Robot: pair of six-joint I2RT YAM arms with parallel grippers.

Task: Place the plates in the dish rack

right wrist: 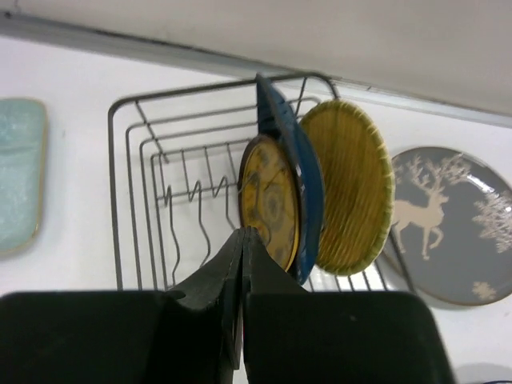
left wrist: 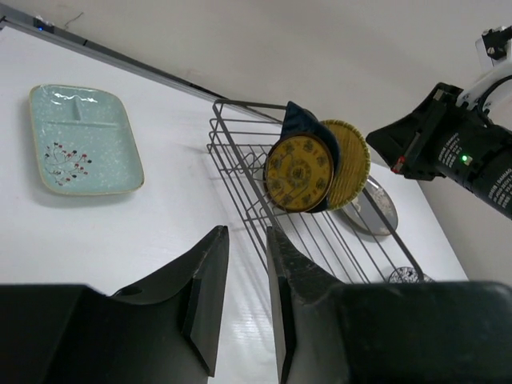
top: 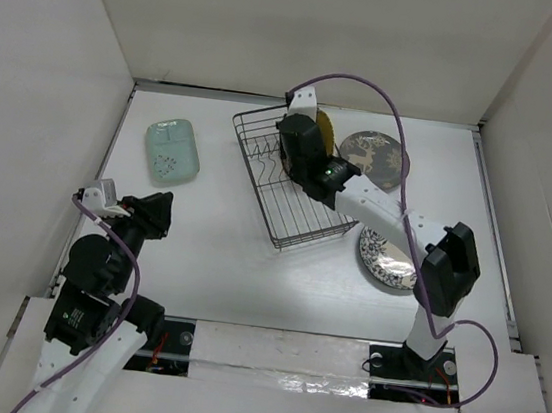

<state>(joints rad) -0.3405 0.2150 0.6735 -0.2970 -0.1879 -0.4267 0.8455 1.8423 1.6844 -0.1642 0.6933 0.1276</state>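
Observation:
The dish rack (top: pixel 258 189) stands at the table's middle back, its tines (right wrist: pixel 188 196) partly free. Three plates stand upright at its far end: a small yellow plate (right wrist: pixel 268 200), a dark blue dish (right wrist: pixel 280 120) behind it and a ribbed yellow plate (right wrist: pixel 352 188). My right gripper (right wrist: pixel 242 232) is shut and empty, just in front of the small yellow plate. The mint dish (top: pixel 172 150), deer plate (top: pixel 375 156) and blue-and-white plate (top: pixel 385 258) lie flat on the table. High at the near left, my left gripper (left wrist: pixel 246 232) is open with nothing between its fingers.
White walls close in the table on the left, back and right. The right arm (top: pixel 395 221) reaches across the rack's right side, above the blue-and-white plate. The mint dish (left wrist: pixel 84 140) lies to the left of the rack (left wrist: pixel 232 172).

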